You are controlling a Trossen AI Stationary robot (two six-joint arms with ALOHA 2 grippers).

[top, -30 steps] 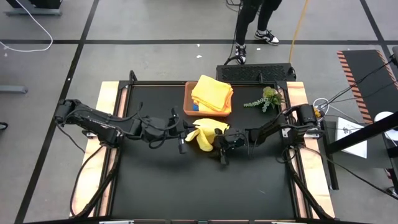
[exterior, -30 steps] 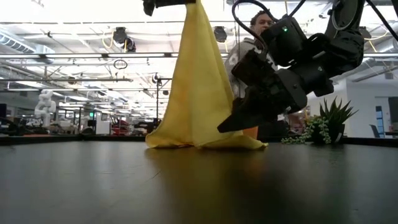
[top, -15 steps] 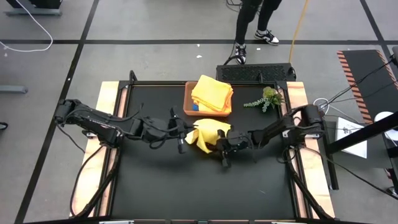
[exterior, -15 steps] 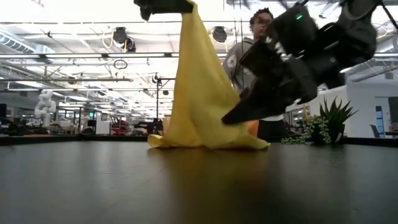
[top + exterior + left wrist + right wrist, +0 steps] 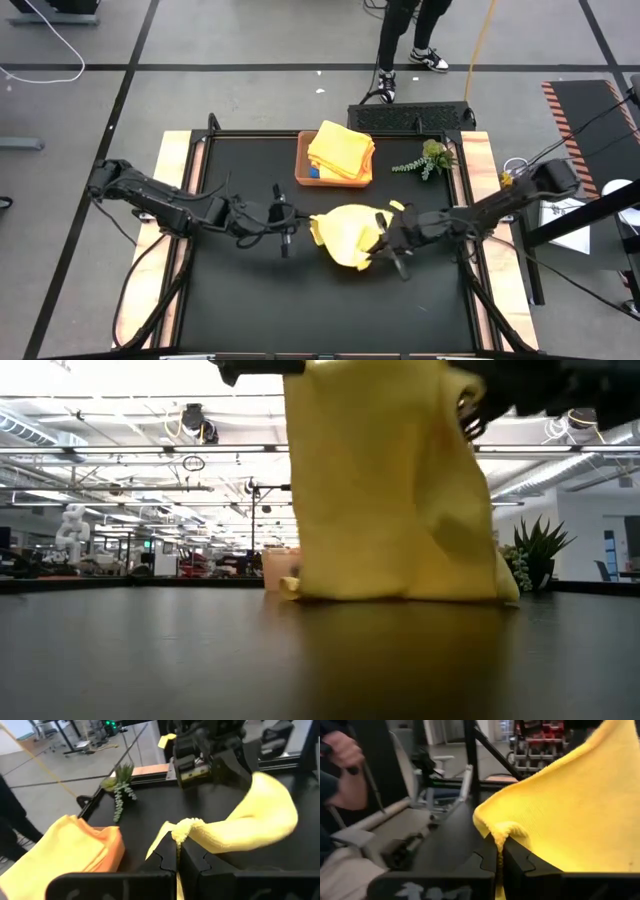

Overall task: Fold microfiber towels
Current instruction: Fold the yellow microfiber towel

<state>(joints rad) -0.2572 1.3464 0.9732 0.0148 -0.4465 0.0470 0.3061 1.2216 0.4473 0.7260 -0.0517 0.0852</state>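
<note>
Holding one yellow towel (image 5: 348,234) aloft mid-tabletop, left pincer (image 5: 176,854) and right pincer (image 5: 499,851) each clamped tight on a corner; probably spreading it flat next, before folding.

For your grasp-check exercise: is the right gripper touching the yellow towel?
Touching. The right wrist view shows the right gripper with its fingers shut on a bunched edge of the yellow towel.

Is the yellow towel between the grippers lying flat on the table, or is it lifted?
Lifted. The yellow microfiber towel hangs from the left gripper and right gripper, each shut on an edge; only its bottom hem touches the black table.
</note>
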